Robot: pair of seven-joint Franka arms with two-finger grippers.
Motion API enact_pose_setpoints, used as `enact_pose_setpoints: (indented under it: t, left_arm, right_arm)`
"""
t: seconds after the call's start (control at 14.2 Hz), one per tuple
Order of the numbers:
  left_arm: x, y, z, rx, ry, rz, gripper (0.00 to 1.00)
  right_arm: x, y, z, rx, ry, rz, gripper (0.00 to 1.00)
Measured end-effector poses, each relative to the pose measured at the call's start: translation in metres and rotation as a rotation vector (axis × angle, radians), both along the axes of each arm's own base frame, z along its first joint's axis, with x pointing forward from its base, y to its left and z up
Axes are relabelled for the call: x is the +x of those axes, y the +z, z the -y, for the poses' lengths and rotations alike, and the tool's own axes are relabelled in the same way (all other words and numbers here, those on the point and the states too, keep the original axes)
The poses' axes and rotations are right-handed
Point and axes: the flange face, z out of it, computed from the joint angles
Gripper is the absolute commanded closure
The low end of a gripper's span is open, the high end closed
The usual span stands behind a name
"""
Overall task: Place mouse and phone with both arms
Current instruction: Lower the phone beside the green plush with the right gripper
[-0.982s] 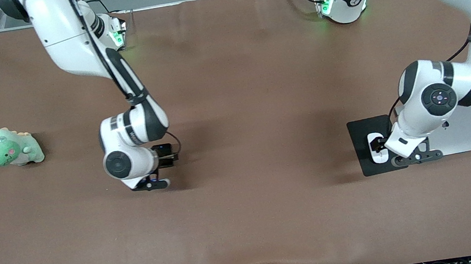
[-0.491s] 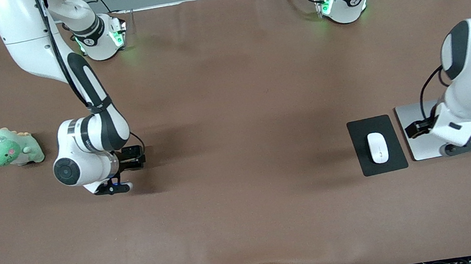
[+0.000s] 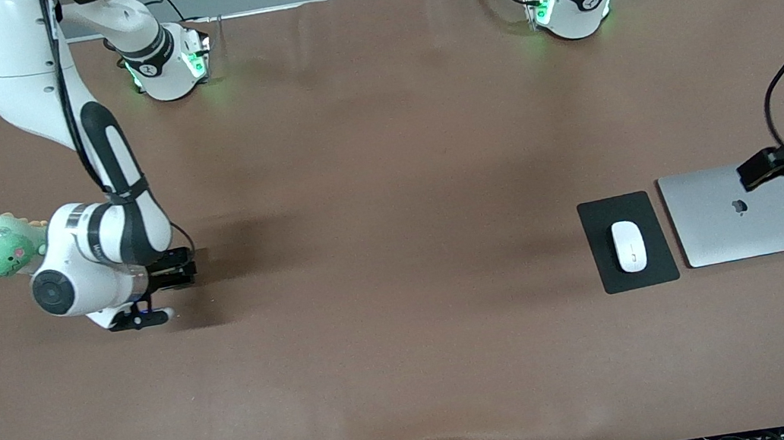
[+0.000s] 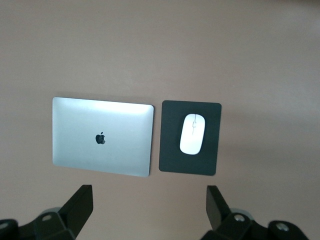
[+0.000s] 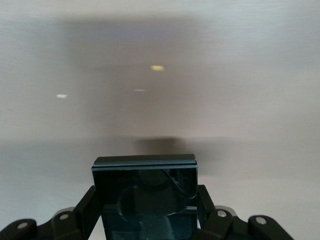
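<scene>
Brown tabletop (image 3: 396, 250) under me: my right hand (image 5: 145, 220) grips the phone (image 5: 145, 197) above it; my left hand (image 4: 150, 212), open, hangs over the laptop (image 3: 744, 211) beside the mouse (image 3: 629, 246).

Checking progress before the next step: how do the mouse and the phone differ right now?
The mouse is white and oval; the phone is black and rectangular. The mouse lies flat on the black pad beside the laptop, free of any tool; the phone is clamped in the shut right tool, above bare table toward the right arm's end. The open left tool holds nothing. Both are small.
</scene>
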Motion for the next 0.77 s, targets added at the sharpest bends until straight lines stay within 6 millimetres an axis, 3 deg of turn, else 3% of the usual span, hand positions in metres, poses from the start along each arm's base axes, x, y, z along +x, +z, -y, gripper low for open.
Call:
enact_pose_setpoints:
  t: [0.14,0.42,0.77]
  left_arm:
    - [-0.014,0.022,-0.005,-0.031,-0.008,0.002,0.00]
    - [-0.039,0.058,0.006,-0.024,-0.035,0.026,0.00]
    - [-0.064,0.069,0.022,-0.017,-0.077,-0.007,0.00]
  right_arm:
    - [-0.004,0.001,0.025,0.000,0.023,-0.001,1.00]
    - [-0.019,-0.007,0.061,-0.014,0.044,0.007,1.00]
    - [-0.043,-0.027,0.082,-0.028,0.051,0.007,1.00]
